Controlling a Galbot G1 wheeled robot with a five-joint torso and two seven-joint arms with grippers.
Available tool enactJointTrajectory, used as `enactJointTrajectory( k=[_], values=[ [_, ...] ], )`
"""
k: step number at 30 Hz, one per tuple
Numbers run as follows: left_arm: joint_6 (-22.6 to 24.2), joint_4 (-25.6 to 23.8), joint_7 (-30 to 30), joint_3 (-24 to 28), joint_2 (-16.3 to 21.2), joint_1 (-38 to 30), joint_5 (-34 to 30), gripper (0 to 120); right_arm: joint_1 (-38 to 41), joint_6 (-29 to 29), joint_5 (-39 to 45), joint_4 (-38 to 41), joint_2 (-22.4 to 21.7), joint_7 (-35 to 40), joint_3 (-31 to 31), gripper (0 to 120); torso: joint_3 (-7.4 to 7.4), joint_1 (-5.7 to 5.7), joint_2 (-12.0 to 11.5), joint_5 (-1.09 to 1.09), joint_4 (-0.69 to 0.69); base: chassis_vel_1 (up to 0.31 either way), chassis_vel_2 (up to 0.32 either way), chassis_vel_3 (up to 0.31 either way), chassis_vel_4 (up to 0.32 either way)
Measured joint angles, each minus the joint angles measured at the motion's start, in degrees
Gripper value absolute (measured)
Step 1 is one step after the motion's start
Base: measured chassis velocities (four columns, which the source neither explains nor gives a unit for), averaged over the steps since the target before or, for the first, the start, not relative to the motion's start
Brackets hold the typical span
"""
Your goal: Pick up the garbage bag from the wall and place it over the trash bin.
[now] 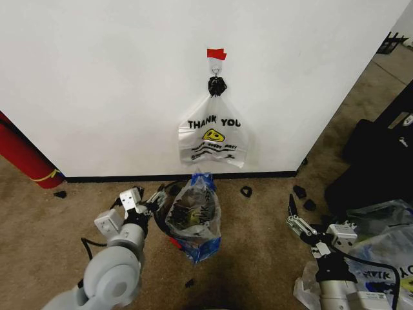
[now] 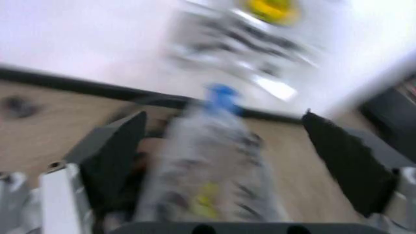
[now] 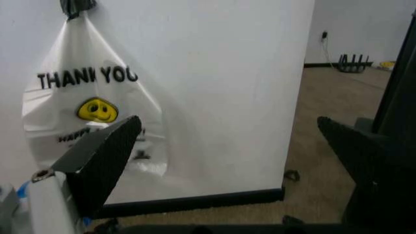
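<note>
While the garbage bag (image 1: 193, 219) stands on the carpet just in front of the wall (image 1: 97, 84) and its baseboard, the left tool (image 1: 153, 201) sits right beside it, fingers spread wide with the bag between them in the left wrist view (image 2: 208, 161). The bag's long axis runs upright, toward the blue tip near the baseboard. The right tool (image 1: 293, 216) is also wide open, well apart near the wall's corner, so the left arm is nearer.

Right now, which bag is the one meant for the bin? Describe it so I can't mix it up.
Start at the white wall, then drop to the carpet below its hook. The garbage bag sits there beside the left tool: clear, crinkly, with blue patches, printed like the THANK YOU bag hanging above.
</note>
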Motion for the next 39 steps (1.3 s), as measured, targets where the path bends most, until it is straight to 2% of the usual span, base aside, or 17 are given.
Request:
enactJointTrajectory(
  k=[5,6,8,11,14,19,22,26,27,31,33,35,39],
  values=[
    [8.3,2.2,11.3,2.4,3.3,-4.5,3.6,100,0.2,-0.2,0.6,-0.1,0.0,0.1,0.2,100,0.0,0.0,0.0,-0.02,-0.01,0.0,0.0,0.0,0.0],
    [8.3,2.2,11.3,2.4,3.3,-4.5,3.6,100,0.2,-0.2,0.6,-0.1,0.0,0.1,0.2,100,0.0,0.0,0.0,-0.02,-0.01,0.0,0.0,0.0,0.0],
    [11.7,4.2,13.8,3.0,4.3,-5.6,6.5,100,0.4,-0.3,0.8,-0.3,0.0,0.0,0.3,100,0.0,0.0,0.0,-0.01,0.0,0.0,0.0,0.0,0.0],
    [12.3,6.7,14.8,3.7,4.2,-5.5,10.6,96,0.7,-0.3,1.1,-0.9,0.2,-0.1,0.2,100,0.0,0.0,0.0,-0.02,0.01,0.0,0.0,0.0,0.0],
    [12.1,8.2,15.1,4.1,4.0,-5.5,12.4,94,1.0,-0.3,1.2,-1.3,0.1,-0.3,0.2,100,0.0,0.0,0.0,-0.01,0.01,0.0,0.0,0.0,0.0],
    [11.4,11.1,15.4,4.6,3.3,-6.1,14.1,84,1.5,-1.0,2.1,-1.3,0.3,-1.1,-0.2,100,0.01,0.0,0.0,-0.01,0.0,0.0,0.0,0.0,0.0],
    [11.2,11.9,15.4,4.7,3.3,-5.5,12.9,72,1.6,-1.3,2.5,-1.2,0.3,-1.4,-0.3,100,0.0,0.0,0.0,0.0,0.01,0.0,0.0,0.0,0.0],
    [11.0,13.9,15.6,5.3,2.9,-5.5,14.2,55,1.7,-1.9,3.6,-0.9,-0.2,-1.4,-0.3,100,0.0,0.0,0.0,-0.01,0.01,0.0,0.0,0.0,0.0],
    [11.0,13.9,15.6,5.3,2.9,-5.5,14.2,55,1.7,-1.9,3.6,-0.9,-0.2,-1.4,-0.3,100,0.0,0.0,0.0,-0.01,0.01,0.0,0.0,0.0,0.0],
    [10.9,14.8,15.4,5.6,2.5,-6.0,14.3,43,2.0,-2.3,4.0,-0.9,-0.4,-1.6,-0.4,100,0.0,0.0,0.0,-0.01,0.0,0.0,0.0,0.0,0.0],
    [10.8,15.3,14.9,5.8,2.1,-6.2,14.3,29,2.2,-2.5,4.3,-1.2,-0.7,-1.7,-0.7,100,0.0,0.0,0.0,-0.01,0.0,0.0,0.0,0.0,0.0],
    [10.8,15.4,14.7,5.8,2.1,-6.2,14.2,27,2.3,-2.6,4.4,-1.4,-1.0,-1.9,-0.9,100,0.0,0.0,0.0,-0.01,0.0,0.0,0.0,0.0,0.0],
    [10.8,15.4,14.3,5.5,2.1,-5.9,14.1,12,2.9,-3.7,5.8,-2.0,-2.4,-2.1,-1.5,100,0.0,0.0,0.0,-0.01,0.0,0.0,0.0,0.0,0.0]
  ],
)
